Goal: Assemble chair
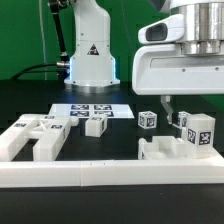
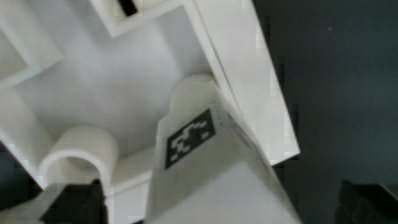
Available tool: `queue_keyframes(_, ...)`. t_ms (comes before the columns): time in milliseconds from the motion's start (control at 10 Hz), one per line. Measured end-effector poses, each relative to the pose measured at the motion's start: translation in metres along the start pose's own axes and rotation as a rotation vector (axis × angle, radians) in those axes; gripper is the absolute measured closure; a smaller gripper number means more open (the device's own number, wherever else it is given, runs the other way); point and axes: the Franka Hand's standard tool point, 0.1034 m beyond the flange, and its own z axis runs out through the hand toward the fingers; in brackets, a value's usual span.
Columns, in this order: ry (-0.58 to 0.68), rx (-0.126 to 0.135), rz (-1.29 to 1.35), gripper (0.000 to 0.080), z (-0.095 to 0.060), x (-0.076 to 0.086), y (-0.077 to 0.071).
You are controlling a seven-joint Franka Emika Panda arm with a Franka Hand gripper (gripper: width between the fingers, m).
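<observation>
Your pincer [image 1: 175,118] spread wide, pinching nothing. Wrist view: tagged chair part [image 2: 196,140] between fingertips, gap beside one. Part sits on notched chair block under pincer, exterior view's right. Small cube [image 1: 95,125] and second cube [image 1: 148,119] mid-desk, apart. Slotted chair panel [image 1: 35,138] at exterior view's left. Marker board [image 1: 88,108] behind.

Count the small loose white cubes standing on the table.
2. The first cube sits just in front of the marker board; the second cube stands farther to the exterior view's right. More may be hidden behind the gripper.
</observation>
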Motion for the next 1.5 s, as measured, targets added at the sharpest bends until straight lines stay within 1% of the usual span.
queue_keyframes(300,-0.01,-0.004,-0.252,0.015,0.0016,0.0003,0.0038)
queue_keyframes(500,-0.012,-0.015,-0.354,0.015,0.0016,-0.0001,0.0032)
queue_keyframes(600,-0.012,-0.017,-0.359,0.015,0.0017,-0.0003,0.0031)
queue_keyframes(800,-0.012,-0.017,-0.355,0.0414,0.0017,-0.0001,0.0035)
queue_keyframes(900,-0.012,-0.017,-0.327,0.0511,0.0017,-0.0002,0.0035)
queue_keyframes(1000,-0.012,-0.018,-0.313,0.0511,0.0018,-0.0002,0.0035)
queue_keyframes(1300,-0.01,-0.016,-0.142,0.0511,0.002,-0.0002,0.0037)
queue_keyframes(1400,-0.007,-0.007,-0.031,0.0511,0.002,0.001,0.0051)
queue_keyframes(1500,-0.007,-0.007,0.072,0.0511,0.0019,0.0004,0.004)
